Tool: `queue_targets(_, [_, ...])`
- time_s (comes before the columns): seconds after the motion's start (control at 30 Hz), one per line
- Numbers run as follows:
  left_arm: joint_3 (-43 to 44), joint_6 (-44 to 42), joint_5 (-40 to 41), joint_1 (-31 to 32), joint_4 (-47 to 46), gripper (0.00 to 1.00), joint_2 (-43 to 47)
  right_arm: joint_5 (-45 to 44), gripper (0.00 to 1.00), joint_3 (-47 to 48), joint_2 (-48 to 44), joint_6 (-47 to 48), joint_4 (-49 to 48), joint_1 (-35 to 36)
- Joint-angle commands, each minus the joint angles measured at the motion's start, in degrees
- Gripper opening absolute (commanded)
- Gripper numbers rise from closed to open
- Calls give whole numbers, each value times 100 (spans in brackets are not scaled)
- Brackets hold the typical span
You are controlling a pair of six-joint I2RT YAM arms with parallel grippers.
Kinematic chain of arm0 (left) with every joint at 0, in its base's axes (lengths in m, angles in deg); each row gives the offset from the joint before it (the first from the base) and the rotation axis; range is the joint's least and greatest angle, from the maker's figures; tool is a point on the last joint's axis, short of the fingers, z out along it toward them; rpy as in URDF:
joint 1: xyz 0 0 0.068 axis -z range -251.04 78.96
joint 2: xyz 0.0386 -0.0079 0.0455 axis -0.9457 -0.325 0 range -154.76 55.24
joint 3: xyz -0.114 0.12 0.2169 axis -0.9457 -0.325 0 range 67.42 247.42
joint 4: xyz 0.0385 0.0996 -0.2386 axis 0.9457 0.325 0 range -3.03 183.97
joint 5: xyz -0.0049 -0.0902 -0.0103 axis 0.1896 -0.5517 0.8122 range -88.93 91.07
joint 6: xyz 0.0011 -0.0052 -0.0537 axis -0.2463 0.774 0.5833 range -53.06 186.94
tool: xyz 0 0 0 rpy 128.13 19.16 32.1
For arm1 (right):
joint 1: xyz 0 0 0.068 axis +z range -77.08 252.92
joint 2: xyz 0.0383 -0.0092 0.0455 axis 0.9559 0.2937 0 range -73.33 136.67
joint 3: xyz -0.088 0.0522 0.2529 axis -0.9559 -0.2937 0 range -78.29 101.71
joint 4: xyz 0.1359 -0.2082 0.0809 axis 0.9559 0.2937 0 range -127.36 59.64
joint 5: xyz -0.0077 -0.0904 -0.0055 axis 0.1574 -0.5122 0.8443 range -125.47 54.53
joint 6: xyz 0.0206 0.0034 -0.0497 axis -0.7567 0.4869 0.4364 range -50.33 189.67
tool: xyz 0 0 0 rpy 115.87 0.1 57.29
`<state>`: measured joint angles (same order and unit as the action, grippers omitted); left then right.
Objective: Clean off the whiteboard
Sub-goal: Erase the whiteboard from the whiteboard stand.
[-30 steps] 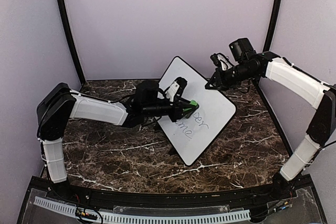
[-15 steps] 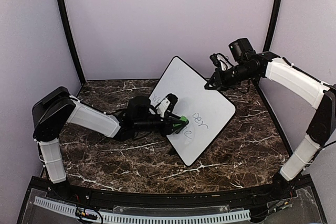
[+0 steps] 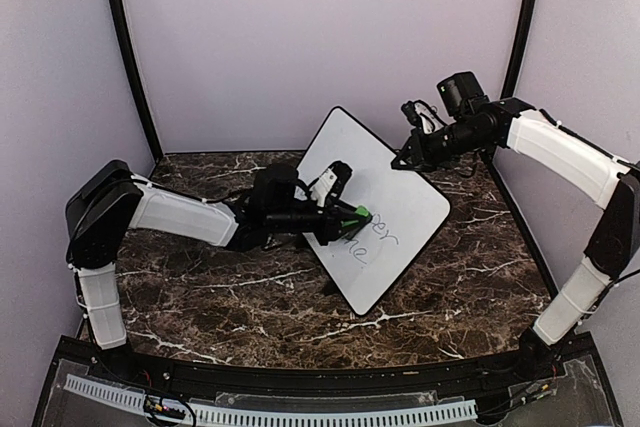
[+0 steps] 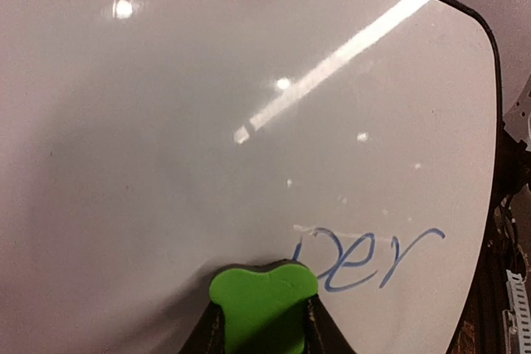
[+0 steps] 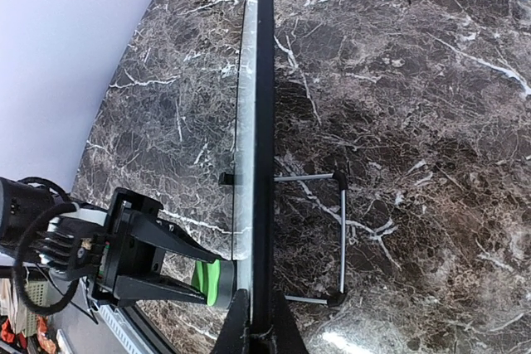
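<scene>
Two sets of jaws are engaged with the whiteboard [image 3: 400, 187], which is propped at a tilt on a wire stand [image 5: 336, 238] near the middle of the bench [image 3: 200, 297]. The left jaws are clenched on a green eraser [image 4: 264, 300], whose front end is pressed to the board's face just beside blue lettering [image 4: 373, 254]. More writing is seen lower on the face in the top view, while the upper part is bare. The right jaws are clamped on the thin black frame at the board's upper right edge; in the right wrist view the frame is seen running straight up from between them.

The board is judged to be light, stiff and glossy. Perched on so slight a stand, it could easily be pushed back or slid across the bench by the eraser's pressure, so a steadying hold is called for. The frame is the place to be gripped: it is rigid and narrow enough to be pinched, and the face is left free for wiping. Little resistance is to be expected from the slick surface, so moderate pressure should be enough. The marks nearest the eraser could be taken first.
</scene>
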<state>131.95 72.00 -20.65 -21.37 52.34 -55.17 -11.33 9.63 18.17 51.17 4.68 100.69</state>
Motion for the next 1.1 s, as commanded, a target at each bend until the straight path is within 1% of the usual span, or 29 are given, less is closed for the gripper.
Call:
queue_targets(0.0, [548,-185,108,107,817,0,-410,589,0,-49,-63,611,-56,379])
queue_targets(0.13, [478,-154,47,144,844,0,-377,583,0,-22,-32,611,-39,381])
queue_targets(0.2, [214,-91,63,162,732,0,-288,583,0,-4,-8,611,-25,383])
queue_targets(0.27, [-335,-3,100,166,548,0,-169,584,0,12,-3,619,-21,378])
queue_targets(0.33, [-661,54,116,173,477,0,-79,570,0,15,-1,620,-21,379])
queue_targets(0.4, [-905,52,163,179,448,0,-13,574,0,15,7,621,-20,379])
queue_targets(0.5, [-1039,40,228,181,377,0,26,577,0,14,23,620,-29,380])
queue_targets(0.57, [-930,40,217,183,345,0,-21,583,0,21,49,620,-30,383])
queue_targets(0.63, [-629,28,189,192,407,0,-132,591,0,23,51,620,-29,385])
queue_targets(0.77, [322,-72,131,239,696,0,-358,582,0,-15,15,620,-29,385])
queue_targets(0.9, [950,-124,124,240,867,0,-539,583,0,-29,-1,628,-47,384])
queue_targets(1.0, [1120,-137,168,245,950,0,-625,588,0,-21,7,629,-39,382])
queue_targets(1.07, [962,-95,183,245,916,0,-611,584,0,-16,8,629,-37,382])
